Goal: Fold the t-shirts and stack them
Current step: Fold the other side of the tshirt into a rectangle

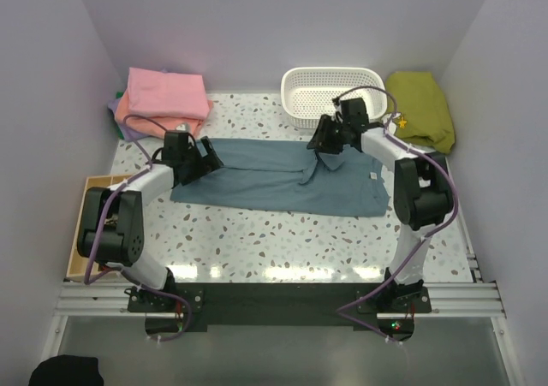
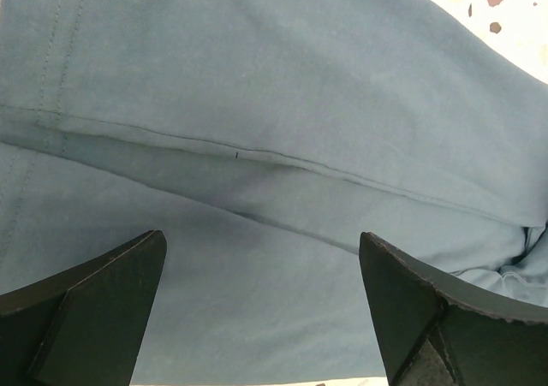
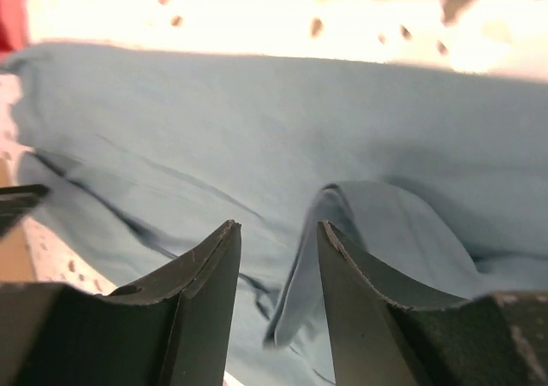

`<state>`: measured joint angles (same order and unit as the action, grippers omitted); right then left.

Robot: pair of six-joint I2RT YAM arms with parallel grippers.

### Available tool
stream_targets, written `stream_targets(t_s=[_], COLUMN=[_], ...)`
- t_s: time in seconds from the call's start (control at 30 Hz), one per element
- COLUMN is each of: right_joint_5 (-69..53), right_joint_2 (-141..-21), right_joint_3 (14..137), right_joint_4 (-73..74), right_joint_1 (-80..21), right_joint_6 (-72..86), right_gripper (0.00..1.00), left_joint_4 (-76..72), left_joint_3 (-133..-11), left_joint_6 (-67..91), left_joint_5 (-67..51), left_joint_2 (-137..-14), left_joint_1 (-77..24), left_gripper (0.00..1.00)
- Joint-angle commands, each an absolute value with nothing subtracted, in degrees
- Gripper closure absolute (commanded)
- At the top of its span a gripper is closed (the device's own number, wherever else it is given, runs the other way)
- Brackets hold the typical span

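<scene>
A dusty blue-grey t-shirt point(image 1: 274, 181) lies spread across the middle of the table, its small white label point(image 1: 374, 176) near the right end. My left gripper point(image 1: 205, 157) is low over the shirt's left end. In the left wrist view its jaws point(image 2: 261, 240) are wide open over a stitched seam, holding nothing. My right gripper point(image 1: 330, 142) is at the shirt's back edge. In the right wrist view point(image 3: 277, 228) its jaws stand a little apart, and a raised fold of blue cloth point(image 3: 342, 249) lies just beyond the fingertips, not clamped. Pink and salmon-orange shirts point(image 1: 167, 95) are stacked at the back left.
A white plastic basket point(image 1: 301, 103) stands at the back, right behind the right gripper. An olive-green cloth point(image 1: 419, 108) lies at the back right. A wooden box point(image 1: 90, 206) sits at the left table edge. Walls enclose the table on three sides.
</scene>
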<state>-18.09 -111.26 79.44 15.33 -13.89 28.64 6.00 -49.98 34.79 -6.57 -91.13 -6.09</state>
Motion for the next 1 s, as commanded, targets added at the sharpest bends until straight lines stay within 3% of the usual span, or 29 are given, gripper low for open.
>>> stream_targets(t_s=[0.0,0.17,0.27,0.63,0.97], right_joint_5=[-23.81,-29.44,-24.38,-7.48,0.7], right_joint_2=[-114.34,-120.31,-117.87,-92.64,-96.66], right_joint_3=[84.63,89.9,89.39,69.09,72.15], right_joint_4=[11.17,9.4,11.24,16.6,25.92], right_joint_1=[-14.06,-14.15,-14.15,-14.15,-18.28], right_joint_6=[31.37,33.92,31.74,26.37,24.26], right_gripper=[0.54,0.54,0.54,0.5,0.52], left_joint_4=[2.9,2.2,2.55,0.97,0.97], left_joint_3=[-51.42,-50.98,-50.89,-49.75,-49.31], left_joint_6=[33.66,34.19,34.1,34.19,33.84], left_joint_5=[-9.05,-10.28,-10.2,-10.9,-11.34], left_joint_2=[-93.07,-93.95,-93.69,-93.78,-93.78], left_joint_1=[-6.42,-6.42,-6.33,-6.33,-6.33], left_gripper=[0.0,0.0,0.0,0.0,0.0])
